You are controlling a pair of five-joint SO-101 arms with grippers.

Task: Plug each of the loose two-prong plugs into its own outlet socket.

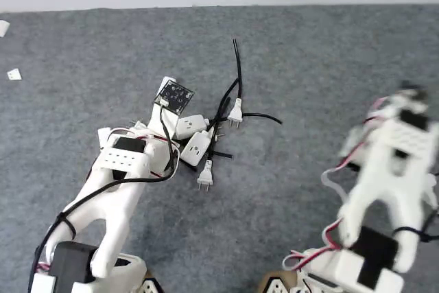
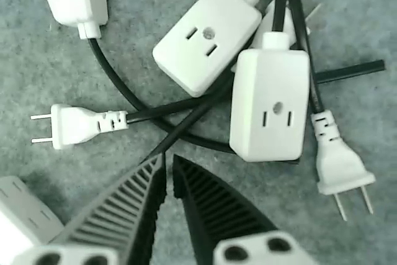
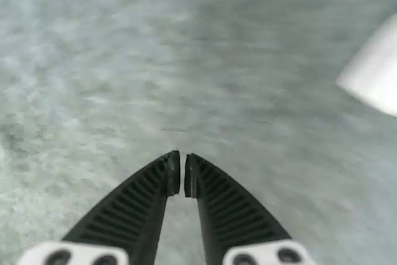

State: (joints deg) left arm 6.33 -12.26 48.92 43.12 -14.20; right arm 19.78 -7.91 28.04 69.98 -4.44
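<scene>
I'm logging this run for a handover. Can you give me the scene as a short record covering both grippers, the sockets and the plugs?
left gripper: jaws shut, empty, above the black cables
right gripper: jaws shut, empty, over the gray table
socket one, socket two: side by side, slots empty
plug one, plug two: loose on the table, prongs bare
task state: no plug inserted yet

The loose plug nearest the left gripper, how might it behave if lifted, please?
The plug looks small, so probably light. Its black cable runs under a socket, so lifting may drag that along. Its smooth body might slip.
</scene>
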